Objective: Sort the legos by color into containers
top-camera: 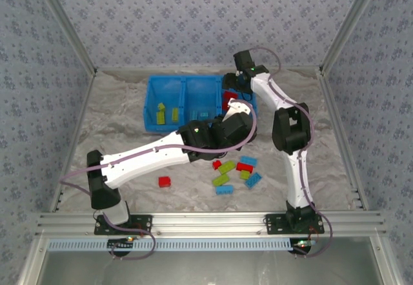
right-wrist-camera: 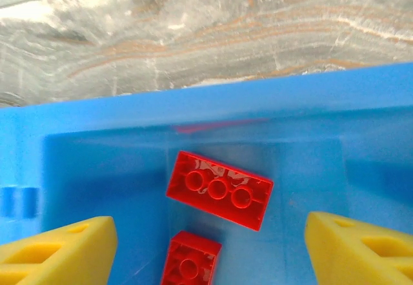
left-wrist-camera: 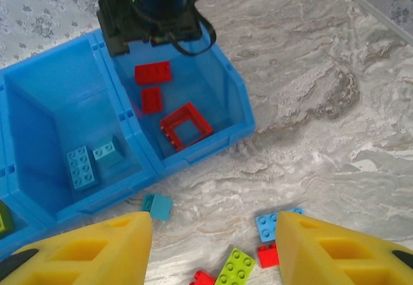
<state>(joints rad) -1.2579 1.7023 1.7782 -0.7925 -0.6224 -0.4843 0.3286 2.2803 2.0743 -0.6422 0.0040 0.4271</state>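
In the blue bin [top-camera: 161, 128], upper centre, we see yellow-green bricks [top-camera: 174, 114] left, light-blue bricks [left-wrist-camera: 82, 167] middle, red bricks [left-wrist-camera: 153, 73] right; studded loose legos [top-camera: 226, 167] dot the bench [top-camera: 335, 162]; left jaws and right jaws released, empty

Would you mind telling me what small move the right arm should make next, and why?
Probably lift the right gripper straight up and clear of the bin's red compartment. Its jaws stand open and empty above the red bricks lying on the compartment floor, while loose legos wait on the table.
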